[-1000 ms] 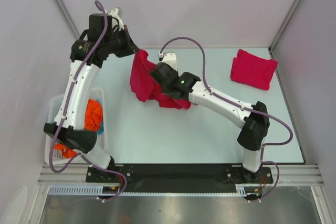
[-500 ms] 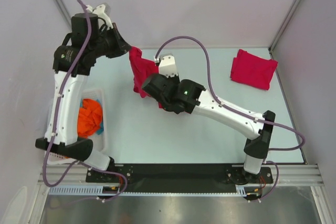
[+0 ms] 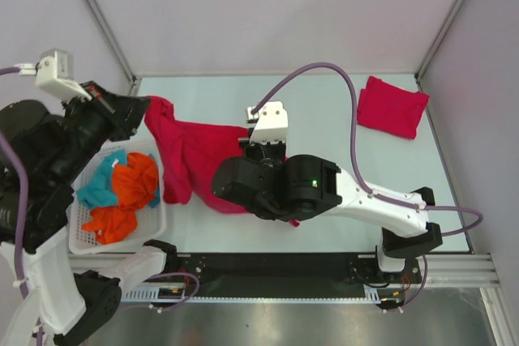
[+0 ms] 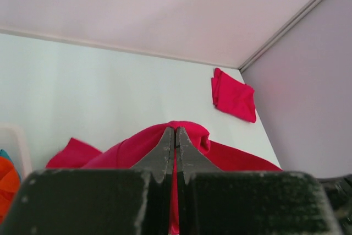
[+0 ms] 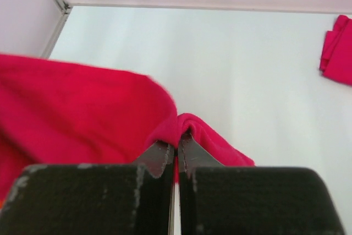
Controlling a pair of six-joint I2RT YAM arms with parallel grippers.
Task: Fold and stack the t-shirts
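A crimson-red t-shirt (image 3: 190,160) hangs spread in the air between my two grippers, over the left middle of the table. My left gripper (image 3: 146,108) is shut on its upper left edge; in the left wrist view the cloth (image 4: 190,133) bunches over the closed gripper (image 4: 175,131). My right gripper (image 5: 177,146) is shut on another edge of the same t-shirt (image 5: 77,108); in the top view the arm's body hides that gripper. A second red t-shirt (image 3: 391,106) lies folded at the far right corner; it also shows in the left wrist view (image 4: 234,96) and the right wrist view (image 5: 336,50).
A white basket (image 3: 158,218) at the table's left edge holds orange cloth (image 3: 134,182) and teal cloth (image 3: 99,187). Grey enclosure walls with metal posts (image 3: 97,14) stand around the table. The black mounting rail (image 3: 268,265) runs along the near edge.
Both arms have risen toward the camera and drawn apart, the left swinging left. The held t-shirt, bunched between them before, now hangs spread wider.
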